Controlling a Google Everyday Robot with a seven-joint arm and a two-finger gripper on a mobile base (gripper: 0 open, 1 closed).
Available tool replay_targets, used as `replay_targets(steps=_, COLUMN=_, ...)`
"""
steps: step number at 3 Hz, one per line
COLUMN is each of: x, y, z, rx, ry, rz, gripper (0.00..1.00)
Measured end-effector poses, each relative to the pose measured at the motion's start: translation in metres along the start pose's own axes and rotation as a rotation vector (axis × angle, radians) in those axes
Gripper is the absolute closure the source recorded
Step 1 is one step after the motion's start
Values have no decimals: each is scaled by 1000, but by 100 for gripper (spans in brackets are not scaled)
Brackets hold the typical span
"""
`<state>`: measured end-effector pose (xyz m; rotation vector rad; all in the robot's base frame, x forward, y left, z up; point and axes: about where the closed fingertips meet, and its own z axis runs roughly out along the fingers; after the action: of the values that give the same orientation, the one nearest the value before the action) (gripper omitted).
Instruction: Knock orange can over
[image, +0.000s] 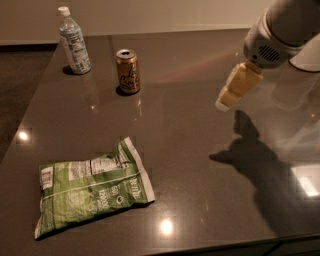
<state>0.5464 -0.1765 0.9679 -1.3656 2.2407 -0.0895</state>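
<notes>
The orange can (127, 71) stands upright on the dark table (190, 150), toward the back left. It is orange-gold with dark cursive lettering and a silver top. My gripper (231, 93) hangs above the table at the right, well to the right of the can and apart from it. Its yellowish fingers (239, 85) point down and to the left. It holds nothing that I can see.
A clear water bottle (74, 42) with a white cap stands at the back left, left of the can. A green chip bag (90, 187) lies flat at the front left. The arm's shadow (260, 165) falls on the table at the right.
</notes>
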Motion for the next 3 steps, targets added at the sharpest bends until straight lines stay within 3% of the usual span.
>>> replay_targets(steps=2, x=-56, y=-41, z=58, rx=35, ry=-98, rz=152, gripper=0)
replay_targets(steps=3, x=-86, y=-42, z=82, rx=7, ry=-144, rz=174, gripper=0)
